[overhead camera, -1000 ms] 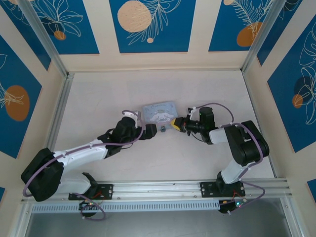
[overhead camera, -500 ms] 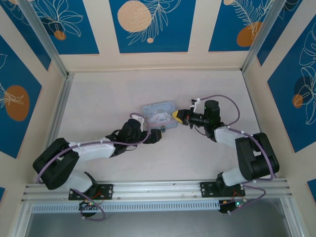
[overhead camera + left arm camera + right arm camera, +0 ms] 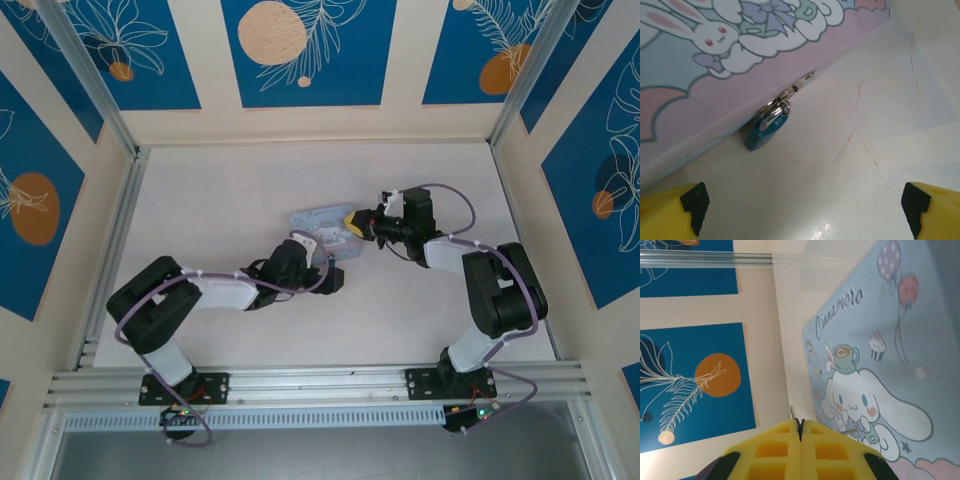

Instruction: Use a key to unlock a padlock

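The step in hand looks to be bringing the key to the lock. The right gripper (image 3: 801, 434) is pressing its yellow fingers together, and a thin grey sliver, which I am taking for the key (image 3: 792, 413), is poking out just beyond their tips, above the printed lid of the pale blue tin (image 3: 880, 365). The left gripper (image 3: 802, 212) is hanging spread wide and gripping nothing. The padlock (image 3: 765, 132) is sitting just ahead of it and slightly to its left, its teal-looking body against the tin's side wall and its shackle hooked through the hasp (image 3: 799, 86). By my judgement, the next move is calling for the left gripper to close on the padlock body and steady it, so that the right one can be lining the sliver up with the slot; the keyhole itself is not showing. The bench (image 3: 890, 110) is looking pale and faintly veined, and cream walls carrying blue leaf-and-disc panels (image 3: 300, 50) are enclosing it.
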